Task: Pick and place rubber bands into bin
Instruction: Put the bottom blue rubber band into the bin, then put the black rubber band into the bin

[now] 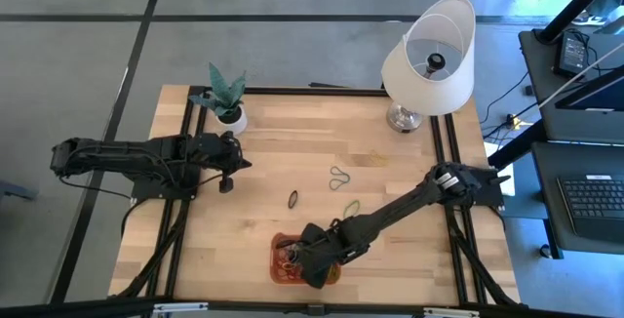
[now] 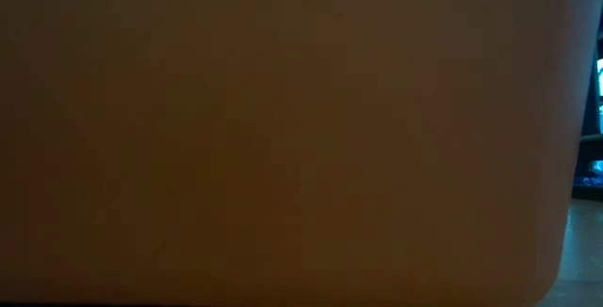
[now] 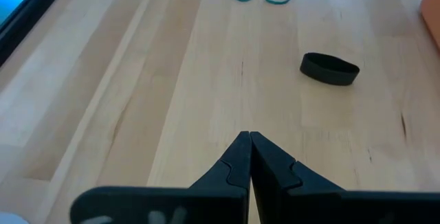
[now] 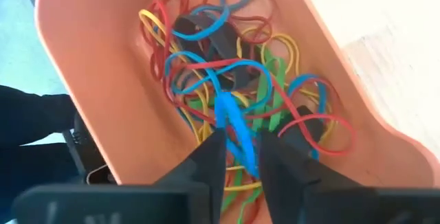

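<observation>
placing step in hand. right gripper (image 4: pixel 240 159), dark two-finger tool, hangs over the small shallow orange plastic bin (image 1: pixel 280 271) at about 6 o'clock on the pale wooden table (image 1: pixel 263 162). fingers parted a little, w/ a thin blue rubber band (image 4: pixel 234 124) between them, draped down onto the tangled pile of red, yellow, green and blue rubber bands (image 4: pixel 234 80) in the bin. cannot tell whether the band is pinched or just let go; looks like a release under way.

left gripper (image 3: pixel 249 141) at about 9 o'clock, waiting, tips pressed together, holding nothing.

left out on the table near centre: wide black rubber band loop (image 1: pixel 292 199), teal rubber band twisted into a figure-eight (image 1: pixel 338 177) at about 2 o'clock from it, thin yellow-green rubber band (image 1: pixel 351 206) toward 3 o'clock, nearest the right arm.

low view blocked by the bin's wall, no help.

next, prob: open wider so the blue band drops clear, lift straight up w/o dragging pile bands out, then swing to the yellow-green loop. thin flat bands need fingertips right down on the wood to catch an edge.
</observation>
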